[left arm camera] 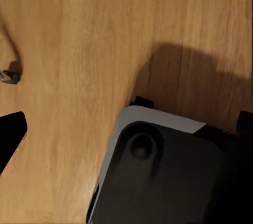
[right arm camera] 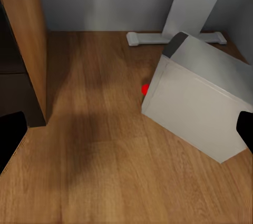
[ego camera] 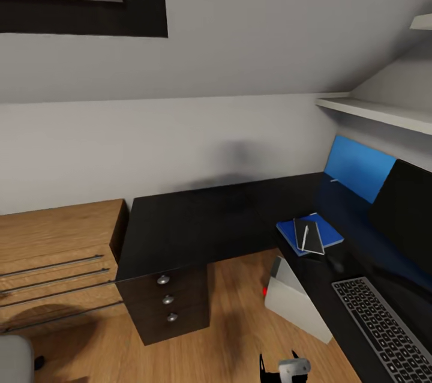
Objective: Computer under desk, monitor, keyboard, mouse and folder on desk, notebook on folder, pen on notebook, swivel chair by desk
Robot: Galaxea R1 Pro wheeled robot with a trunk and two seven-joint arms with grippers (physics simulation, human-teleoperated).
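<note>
Above the wooden floor (right arm camera: 95,171), right fingers (right arm camera: 10,134) spread wide and empty near the computer (right arm camera: 200,103); left fingers' state unclear.

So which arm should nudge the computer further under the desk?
Right, probably: the right end effector is open and faces the computer directly; the left end effector points down at floor by the robot's base.

On the desk (ego camera: 198,221), the folder (ego camera: 310,234) lies at the inner corner of the front edge, the notebook (ego camera: 308,236) on it, the pen (ego camera: 305,237) on the notebook. The keyboard (ego camera: 384,329) lies further right along that edge, the monitor (ego camera: 405,215) behind it. The computer (ego camera: 297,302) stands on the floor under the desk's right wing, right of the drawer unit (ego camera: 168,305).
</note>
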